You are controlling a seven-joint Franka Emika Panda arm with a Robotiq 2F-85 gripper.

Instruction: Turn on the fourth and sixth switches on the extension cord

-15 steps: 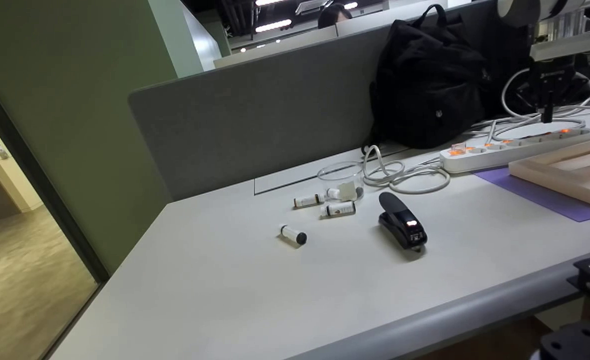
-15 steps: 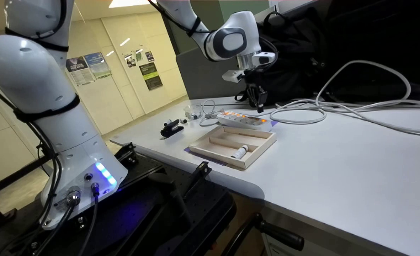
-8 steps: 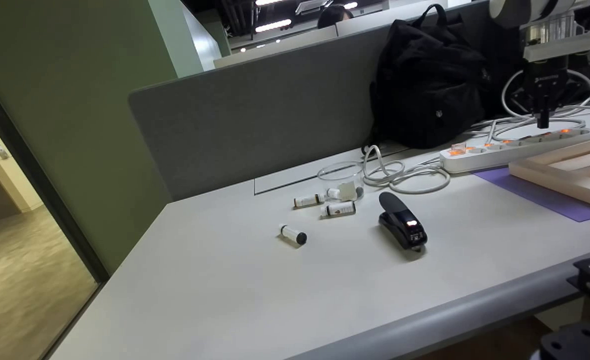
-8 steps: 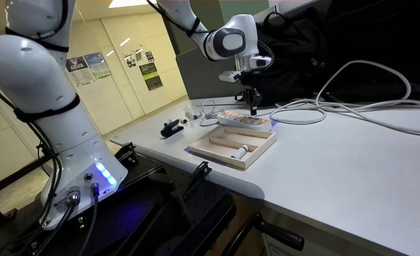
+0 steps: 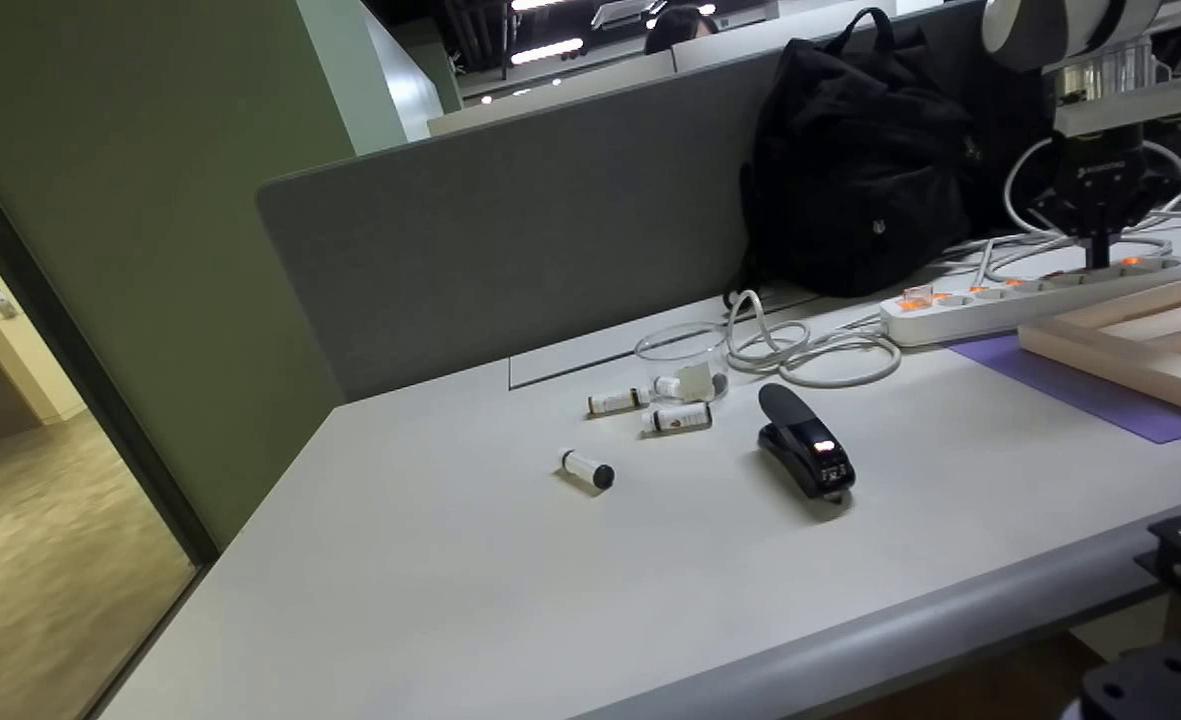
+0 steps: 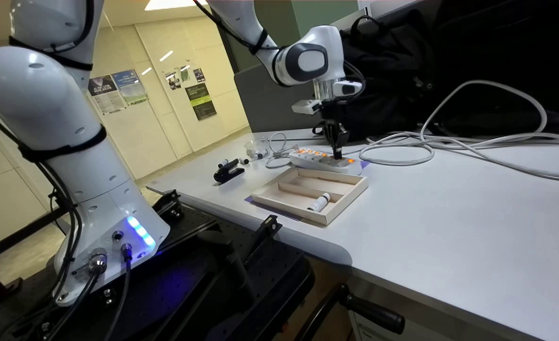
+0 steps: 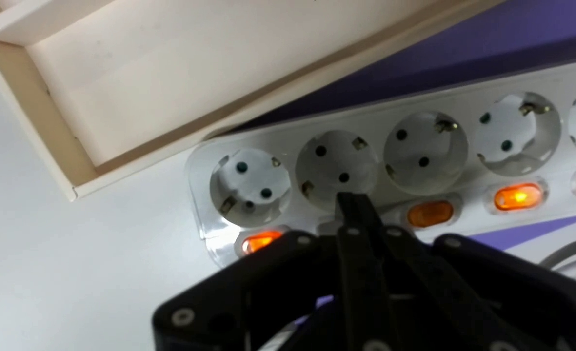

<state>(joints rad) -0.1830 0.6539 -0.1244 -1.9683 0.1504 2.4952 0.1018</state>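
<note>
The extension cord is a long white strip of round sockets with small orange switches, seen in both exterior views point(image 5: 990, 318) point(image 6: 314, 162) and the wrist view point(image 7: 373, 129). In the wrist view, an end switch point(image 7: 261, 241) glows, the dark orange switch point(image 7: 430, 213) is unlit, and the switch point(image 7: 518, 196) beyond it glows. My gripper point(image 7: 351, 197) is shut and empty, its fingertips over the row between the end switch and the unlit one, hiding the switch there. In both exterior views the gripper point(image 5: 1097, 265) point(image 6: 337, 156) points down at the strip's top; contact cannot be told.
A wooden tray point(image 6: 267, 193) holding a small white bottle point(image 6: 319, 202) stands close beside the strip on a purple sheet point(image 5: 1080, 385). A black handheld device point(image 5: 805, 440), small bottles point(image 5: 678, 418) and looping cable point(image 5: 840, 380) lie nearby. A black backpack point(image 5: 860, 170) stands behind.
My gripper has come down from above the strip and turned a little, so its shut fingertips are now at the strip's top. The strip and tray have not moved.
</note>
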